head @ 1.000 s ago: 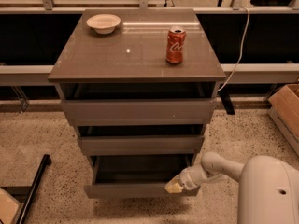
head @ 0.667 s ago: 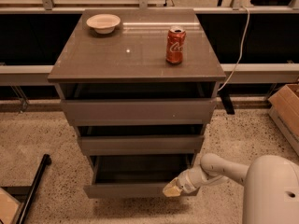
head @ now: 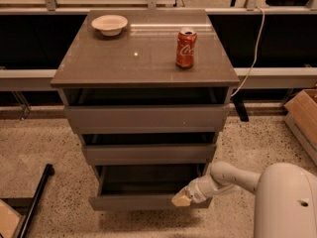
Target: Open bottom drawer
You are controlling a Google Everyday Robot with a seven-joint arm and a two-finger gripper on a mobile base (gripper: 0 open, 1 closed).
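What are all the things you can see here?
Cabinet: one, grey-brown, centre.
Top drawer: one, grey-brown, under the cabinet top.
Middle drawer: one, grey-brown, below that.
Bottom drawer: one, grey-brown, lowest, pulled part way out.
Bowl: one, white, cabinet top, back left.
Can: one, red, cabinet top, right.
Cable: one, white, behind the cabinet, right.
Box: one, brown, floor, far right.
Pole: one, black, floor, lower left.
Arm: one, white, lower right.
Hand: one, yellowish tip, at the bottom drawer's front, right end.
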